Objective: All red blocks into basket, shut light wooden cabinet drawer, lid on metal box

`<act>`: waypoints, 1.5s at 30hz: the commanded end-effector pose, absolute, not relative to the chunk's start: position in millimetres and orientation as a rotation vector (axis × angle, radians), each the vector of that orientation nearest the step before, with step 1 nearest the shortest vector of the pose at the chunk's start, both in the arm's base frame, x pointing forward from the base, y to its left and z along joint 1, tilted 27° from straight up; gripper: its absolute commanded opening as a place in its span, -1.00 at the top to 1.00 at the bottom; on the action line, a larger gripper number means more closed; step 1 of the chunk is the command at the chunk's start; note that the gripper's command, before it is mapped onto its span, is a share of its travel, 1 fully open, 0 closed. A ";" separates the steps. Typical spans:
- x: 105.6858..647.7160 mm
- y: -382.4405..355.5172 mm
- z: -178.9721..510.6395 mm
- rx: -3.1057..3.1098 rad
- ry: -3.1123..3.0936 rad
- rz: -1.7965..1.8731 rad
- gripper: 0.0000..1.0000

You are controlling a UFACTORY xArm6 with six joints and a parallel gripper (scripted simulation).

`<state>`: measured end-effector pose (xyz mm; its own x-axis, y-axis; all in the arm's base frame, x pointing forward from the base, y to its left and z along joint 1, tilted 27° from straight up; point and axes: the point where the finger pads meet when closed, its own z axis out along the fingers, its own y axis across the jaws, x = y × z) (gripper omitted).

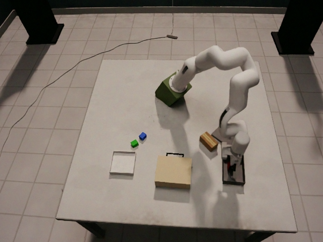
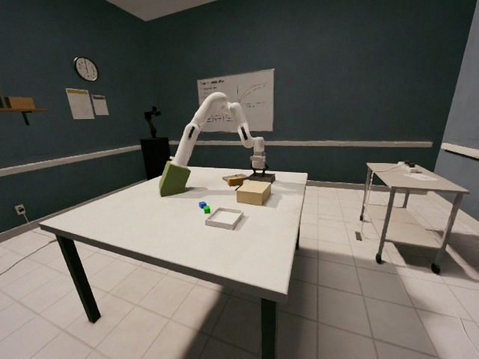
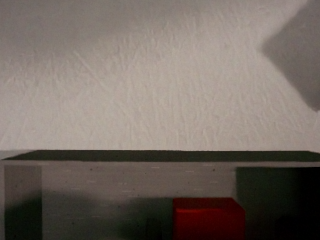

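Observation:
The open metal box (image 1: 233,183) (image 2: 267,178) (image 3: 165,155) stands at the right of the table in the top view. A red block (image 1: 228,165) (image 3: 209,222) lies inside it. My gripper (image 1: 231,168) (image 2: 259,173) is open, pointing down with its fingers low in the box around the red block; exact contact is hidden. The grey lid (image 1: 217,134) (image 2: 228,177) lies behind the box, partly under the arm in view. The white basket (image 1: 121,174) (image 2: 219,224) is empty. The light wooden cabinet (image 1: 173,169) (image 2: 252,193) has its drawer shut, with a black handle (image 1: 174,154).
A striped wooden block (image 1: 208,141) (image 2: 235,181) lies beside the lid, between cabinet and arm. A green block (image 1: 134,143) (image 2: 206,209) and a blue block (image 1: 142,136) (image 2: 202,204) lie near the basket. The arm's green base (image 1: 169,94) (image 2: 174,179) stands farther back.

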<state>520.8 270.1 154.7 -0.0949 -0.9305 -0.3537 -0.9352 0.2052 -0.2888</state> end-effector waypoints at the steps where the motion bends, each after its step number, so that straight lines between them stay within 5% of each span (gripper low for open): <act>1: 522.2 270.6 157.0 -1.727 2.028 0.012 -0.38; 45: 526.4 274.0 148.7 -1.727 2.028 0.012 -0.38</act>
